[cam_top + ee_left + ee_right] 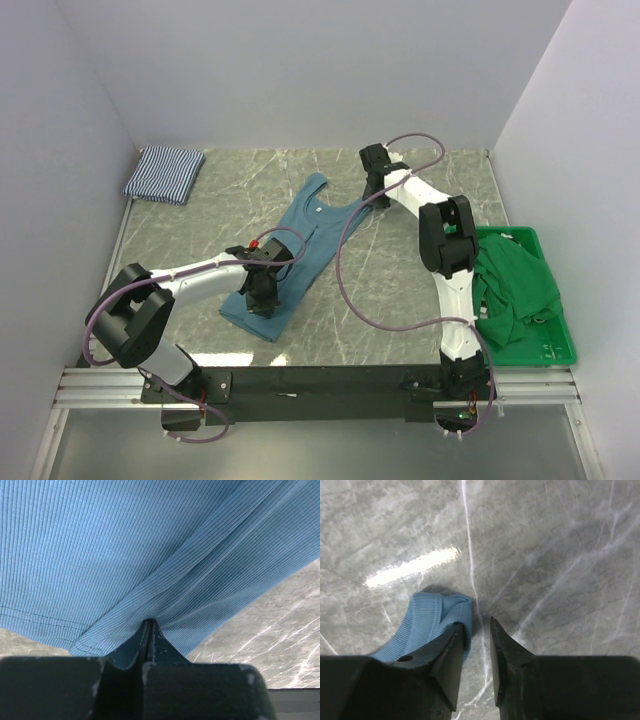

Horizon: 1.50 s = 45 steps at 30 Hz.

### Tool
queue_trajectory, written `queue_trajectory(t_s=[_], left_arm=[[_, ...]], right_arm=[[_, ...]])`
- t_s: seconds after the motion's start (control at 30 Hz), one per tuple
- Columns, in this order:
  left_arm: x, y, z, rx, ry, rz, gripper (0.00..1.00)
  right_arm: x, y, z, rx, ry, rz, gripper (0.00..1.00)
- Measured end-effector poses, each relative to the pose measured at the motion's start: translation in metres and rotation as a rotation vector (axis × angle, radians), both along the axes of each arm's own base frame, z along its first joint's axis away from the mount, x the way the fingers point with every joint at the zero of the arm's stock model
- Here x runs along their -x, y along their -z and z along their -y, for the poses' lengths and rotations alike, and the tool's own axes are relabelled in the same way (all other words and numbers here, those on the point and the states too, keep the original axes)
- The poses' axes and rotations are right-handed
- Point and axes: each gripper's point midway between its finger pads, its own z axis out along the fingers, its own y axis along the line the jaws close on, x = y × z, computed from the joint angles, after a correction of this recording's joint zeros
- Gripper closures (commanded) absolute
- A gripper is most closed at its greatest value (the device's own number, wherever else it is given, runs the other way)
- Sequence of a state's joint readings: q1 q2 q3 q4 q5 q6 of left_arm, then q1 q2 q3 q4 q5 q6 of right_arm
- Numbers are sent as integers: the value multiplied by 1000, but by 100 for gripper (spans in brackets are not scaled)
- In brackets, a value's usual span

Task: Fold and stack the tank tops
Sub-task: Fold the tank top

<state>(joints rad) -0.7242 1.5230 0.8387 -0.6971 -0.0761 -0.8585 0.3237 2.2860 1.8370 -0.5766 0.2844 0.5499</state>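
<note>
The plain teal-blue tank top (300,245) lies spread diagonally across the middle of the table. My left gripper (262,296) is shut on a pinch of its ribbed cloth (125,545) near the hem, and the fabric bunches into folds at the closed tips (149,622). My right gripper (373,196) hovers at the far strap end, open. In the right wrist view the rolled strap end (432,615) passes behind the tip of the left finger (451,655) into the gap, and bare table shows in the rest of the gap (477,626). The striped tank top (165,172) lies folded at the back left corner.
A green plastic crate (545,345) with crumpled green cloth (510,285) stands at the right edge of the table. White walls enclose the marble tabletop (400,280) on three sides. A purple cable (345,270) loops from the right arm above the table.
</note>
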Motion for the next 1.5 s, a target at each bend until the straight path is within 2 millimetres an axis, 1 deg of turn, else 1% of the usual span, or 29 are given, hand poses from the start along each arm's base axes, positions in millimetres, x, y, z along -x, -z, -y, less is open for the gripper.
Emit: queue_trajectory(t_s=[0.1,0.23,0.47,0.57,0.77,0.97,1.1,1.27,1.4,1.5], left_arm=[[0,0,0,0,0,0,99],[0,0,0,0,1,0,99],[0,0,0,0,1,0,99],[0,0,0,-1,3,0,100],[0,0,0,-1,6,1,99],[0,0,0,0,6,1,99],[0,0,0,0,6,1,100],[0,0,0,0,6,0,99],[0,0,0,0,6,0,99],[0,0,0,1,6,0,100]], right_arm=[[5,3,1,-3,12,0,65],[12,-1,0,-24,27,20,65],[8,-27,-7,-97,44,104,66],[7,-30,-10,-120,46,123,66],[6,-31,-15,-143,40,128,67],[3,-30,-20,-163,28,130,69],[-4,-27,-26,-181,17,132,70],[-13,-17,-33,-199,8,128,76],[-13,-6,-36,-212,6,109,80],[-15,-2,-39,-221,4,105,81]])
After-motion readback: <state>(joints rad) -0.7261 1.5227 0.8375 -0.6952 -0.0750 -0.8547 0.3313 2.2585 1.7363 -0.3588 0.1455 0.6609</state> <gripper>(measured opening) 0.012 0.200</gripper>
